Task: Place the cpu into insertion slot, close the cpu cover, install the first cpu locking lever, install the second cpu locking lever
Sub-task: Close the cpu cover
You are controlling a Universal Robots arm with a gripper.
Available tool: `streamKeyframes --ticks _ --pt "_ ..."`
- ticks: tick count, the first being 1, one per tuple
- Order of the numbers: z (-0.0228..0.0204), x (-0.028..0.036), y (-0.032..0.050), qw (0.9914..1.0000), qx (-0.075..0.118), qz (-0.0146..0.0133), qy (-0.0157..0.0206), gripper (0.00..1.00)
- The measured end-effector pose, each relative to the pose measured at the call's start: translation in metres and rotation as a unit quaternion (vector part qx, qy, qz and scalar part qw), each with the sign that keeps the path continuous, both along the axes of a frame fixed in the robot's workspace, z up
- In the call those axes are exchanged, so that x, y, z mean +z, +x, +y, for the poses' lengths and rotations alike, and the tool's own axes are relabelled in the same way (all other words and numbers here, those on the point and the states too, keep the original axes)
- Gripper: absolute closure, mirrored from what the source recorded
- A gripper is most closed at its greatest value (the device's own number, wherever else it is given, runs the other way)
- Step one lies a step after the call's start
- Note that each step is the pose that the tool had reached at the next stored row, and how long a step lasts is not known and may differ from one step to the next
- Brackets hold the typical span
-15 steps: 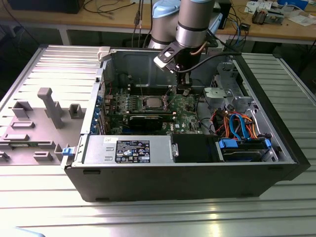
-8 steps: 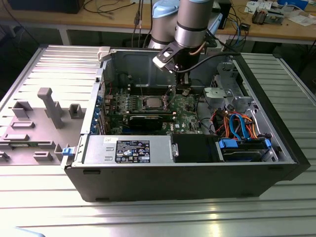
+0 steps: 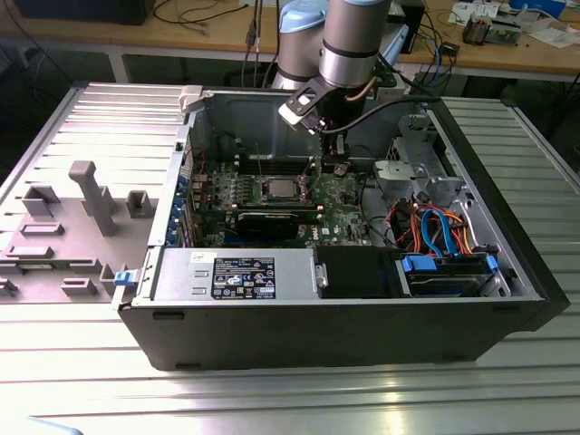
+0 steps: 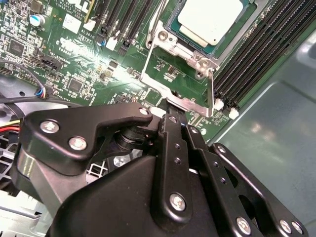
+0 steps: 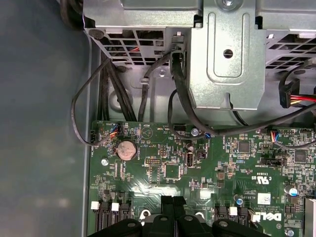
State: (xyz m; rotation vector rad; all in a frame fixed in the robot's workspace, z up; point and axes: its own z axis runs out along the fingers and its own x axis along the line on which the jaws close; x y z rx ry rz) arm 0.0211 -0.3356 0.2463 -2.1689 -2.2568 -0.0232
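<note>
Resting in insertion slot [image 4: 174, 25], silver-topped cpu [image 4: 212, 19]; fingers [image 4: 173, 143] together at open cpu cover [image 4: 190, 103].

Place: we take this for a robotics lab or workshop.
Table: we see a ribbed aluminium table [image 3: 272, 399] carrying an open computer case [image 3: 344, 335].
Background: we see wooden workbenches [image 3: 181, 43] strewn with cables [image 3: 195, 14].
Machine: we see a robot arm [image 3: 349, 41] over the case.

cpu [image 4: 210, 19]: pale silver metal top, satin. cpu cover [image 4: 183, 102]: bare shiny metal. gripper [image 4: 178, 122]: matt black, bright screw heads [image 4: 177, 201]. circuit board [image 4: 74, 59]: glossy green. case wall [image 4: 276, 128]: smooth dull metal.
</note>
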Motion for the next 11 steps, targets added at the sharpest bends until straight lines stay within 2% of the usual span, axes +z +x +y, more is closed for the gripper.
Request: streamKeyframes --ticks 11 --pt "0.0 -0.0004 -0.004 1.0 0.0 0.0001 0.0 0.89"
